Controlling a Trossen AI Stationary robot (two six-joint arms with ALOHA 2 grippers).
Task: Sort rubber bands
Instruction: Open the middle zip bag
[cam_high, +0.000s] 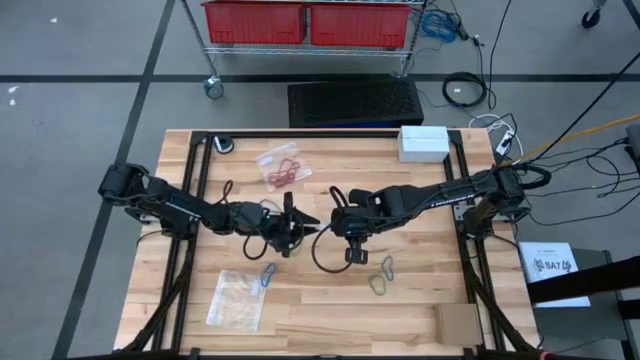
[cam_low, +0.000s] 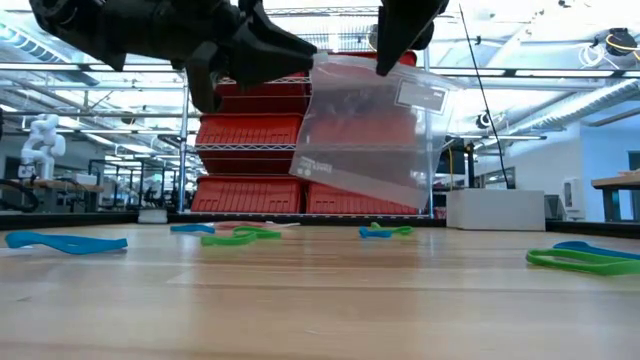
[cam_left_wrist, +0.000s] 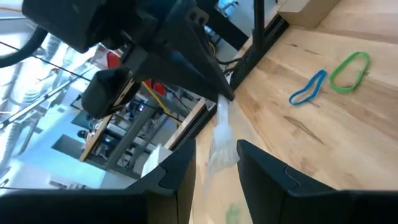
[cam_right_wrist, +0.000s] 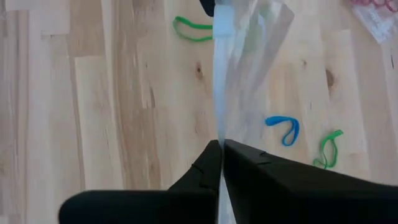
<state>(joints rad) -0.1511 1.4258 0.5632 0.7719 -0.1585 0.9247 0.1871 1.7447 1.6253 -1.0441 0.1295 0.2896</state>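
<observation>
From above, both arms are seen meeting over the middle of the wooden desk (cam_high: 330, 320). The left gripper (cam_high: 290, 235) and the right gripper (cam_high: 345, 225) are held close together. Blue and green rubber bands (cam_high: 380, 275) are scattered on the desk in front of the grippers, and a bag of red bands (cam_high: 283, 168) is seen lying toward the back, with another clear bag (cam_high: 237, 298) at the front left.

At desk height, a clear plastic bag (cam_low: 365, 135) is seen lifted above the desk, gripped at its top edge by the right gripper. Blue and green bands lie on the desk beneath and beyond it.

In the left wrist view, the left fingers (cam_left_wrist: 267, 171) are seen parted around the bag's edge.

In the right wrist view, the right fingers (cam_right_wrist: 249, 171) are seen pressed together on the bag's edge.
</observation>
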